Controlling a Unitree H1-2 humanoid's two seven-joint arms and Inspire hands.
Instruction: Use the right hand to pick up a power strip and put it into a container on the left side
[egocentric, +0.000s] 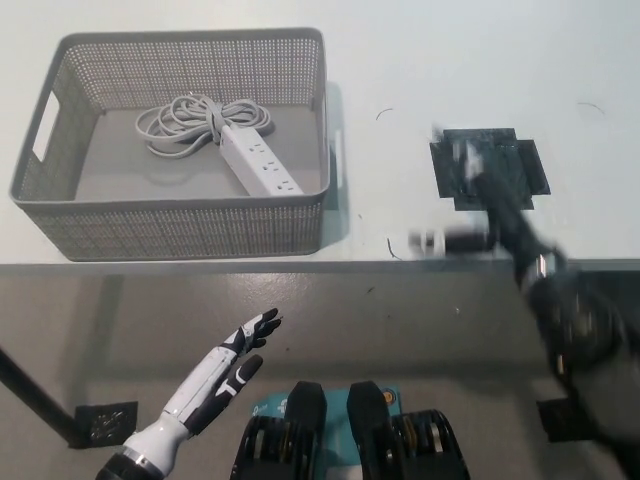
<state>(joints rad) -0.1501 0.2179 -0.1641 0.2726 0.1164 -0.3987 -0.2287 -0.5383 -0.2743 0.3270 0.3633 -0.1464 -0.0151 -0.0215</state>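
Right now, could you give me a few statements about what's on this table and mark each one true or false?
1. The power strip lies inside the grey basket. True.
2. The black right hand is holding the power strip. False: it is away from the basket, over the dark patch on the table.
3. The strip's cord is bundled in the basket. True.
4. The white left hand rests on the basket's rim. False: it hangs below the table edge, fingers apart.
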